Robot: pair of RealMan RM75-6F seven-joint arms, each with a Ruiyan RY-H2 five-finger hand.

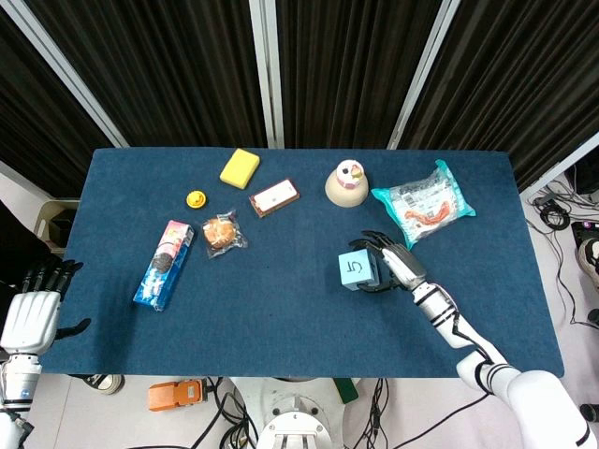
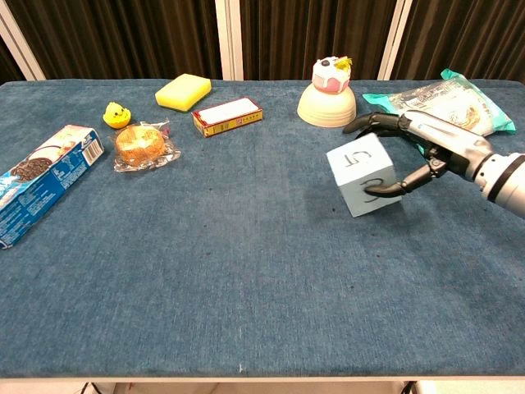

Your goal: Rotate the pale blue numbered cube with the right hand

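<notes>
On the dark blue cloth-covered table point(image 2: 246, 295), right of centre, is the pale blue numbered cube point(image 2: 364, 174), the 5 face up, tilted, not yet flat on the cloth. My right hand point(image 2: 426, 148) holds it from the right side: fingers point(image 2: 373, 123) arched over the far top edge, thumb hooked onto the near face. My left hand point(image 1: 30, 313) hangs off the table's left edge, fingers straight and apart, holding nothing.

Far right: crinkled teal snack bag point(image 2: 451, 98), just behind my right hand. Left edge: blue cookie package point(image 2: 41, 179), lying flat. Far side, near the cube: cream bowl with a pink-and-white cake toy point(image 2: 327, 90). Left of that: red-and-white flat box point(image 2: 228, 116), yellow sponge block point(image 2: 183, 90). Beside the cookie package: wrapped round bun point(image 2: 141, 145). Smallest, just behind the bun: yellow rubber duck point(image 2: 116, 114).
</notes>
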